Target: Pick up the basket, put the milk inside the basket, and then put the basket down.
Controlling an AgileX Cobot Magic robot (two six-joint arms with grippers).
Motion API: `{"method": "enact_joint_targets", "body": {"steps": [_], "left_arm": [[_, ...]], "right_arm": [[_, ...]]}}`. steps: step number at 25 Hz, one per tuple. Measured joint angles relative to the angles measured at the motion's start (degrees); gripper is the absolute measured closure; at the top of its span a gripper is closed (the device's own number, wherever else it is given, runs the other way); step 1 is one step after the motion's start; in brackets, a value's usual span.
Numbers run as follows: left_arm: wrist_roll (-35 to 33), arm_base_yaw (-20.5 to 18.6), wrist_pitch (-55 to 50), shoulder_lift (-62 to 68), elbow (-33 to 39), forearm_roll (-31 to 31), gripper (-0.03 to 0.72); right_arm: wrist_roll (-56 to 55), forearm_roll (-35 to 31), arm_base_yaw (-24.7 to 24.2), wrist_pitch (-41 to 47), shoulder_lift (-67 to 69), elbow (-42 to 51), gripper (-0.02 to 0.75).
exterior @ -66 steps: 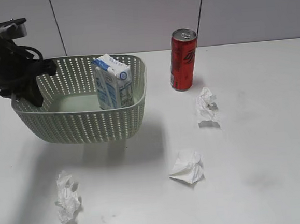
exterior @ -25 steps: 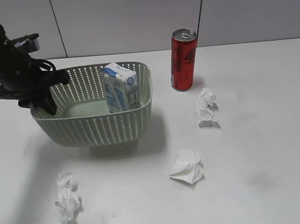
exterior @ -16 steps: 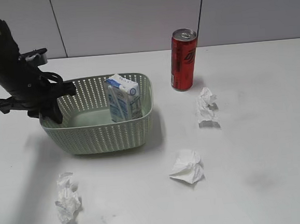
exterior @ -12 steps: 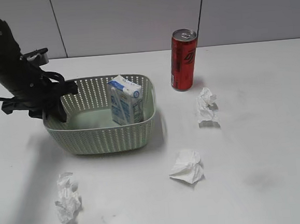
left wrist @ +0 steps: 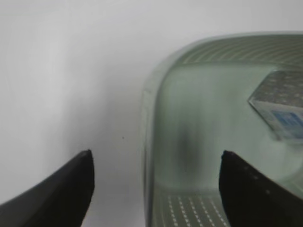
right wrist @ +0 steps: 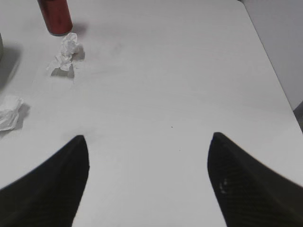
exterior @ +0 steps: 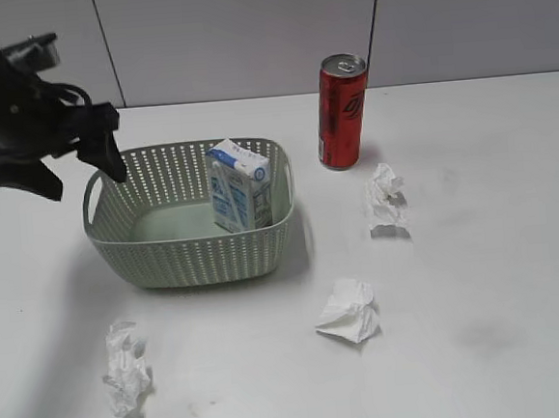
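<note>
The sage-green basket [exterior: 167, 258] rests on the white table. The white-and-blue milk carton [exterior: 240, 186] stands upright inside it at the right end. My left gripper [exterior: 85, 178] is open and empty just above the basket's left rim, its fingers on either side of the rim line without touching. In the left wrist view the basket rim [left wrist: 147, 123] runs between the open fingers [left wrist: 156, 163] and the carton [left wrist: 284, 111] shows blurred at the right. My right gripper [right wrist: 148, 151] is open and empty above bare table; it does not show in the exterior view.
A tall red can [exterior: 341, 111] stands behind and right of the basket. Crumpled white paper balls lie at the right [exterior: 385, 199], front middle [exterior: 349, 311] and front left [exterior: 125, 368]. The table's right edge [right wrist: 272, 71] shows in the right wrist view.
The basket came down and right onto the table with the milk in it. My left gripper let go of the left rim, opened and rose a little above it.
</note>
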State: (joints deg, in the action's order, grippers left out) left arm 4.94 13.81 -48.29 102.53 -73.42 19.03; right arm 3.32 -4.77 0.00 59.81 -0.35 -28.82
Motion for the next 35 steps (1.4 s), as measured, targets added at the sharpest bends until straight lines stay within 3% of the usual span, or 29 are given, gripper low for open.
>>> {"method": "enact_joint_targets", "body": {"steps": [4,11,16,23,28,35], "left_arm": [[-0.1,0.0,-4.8,-10.2,0.0,-2.9,0.086],[-0.4,0.0,-17.2,-25.0,1.4,-13.2,0.101],[-1.2,0.0,-18.5,-38.2,10.6,-15.2,0.101],[-3.0,0.0,-18.7,-60.5,29.9,-15.5,0.101],[-7.9,0.0,-15.8,-75.7,41.4,-15.5,0.101],[-9.8,0.0,-13.4,-85.4,45.0,-15.5,0.101]], "right_arm": [[0.0,0.0,0.0,0.0,0.0,0.0,0.148],[0.0,0.0,0.0,0.0,0.0,0.0,0.148],[-0.1,0.0,0.0,0.0,0.0,0.0,0.148],[-0.1,0.0,0.0,0.0,0.0,0.0,0.148],[0.0,0.0,0.0,0.0,0.0,0.0,0.148],[0.0,0.0,0.0,0.0,0.0,0.0,0.148]]}}
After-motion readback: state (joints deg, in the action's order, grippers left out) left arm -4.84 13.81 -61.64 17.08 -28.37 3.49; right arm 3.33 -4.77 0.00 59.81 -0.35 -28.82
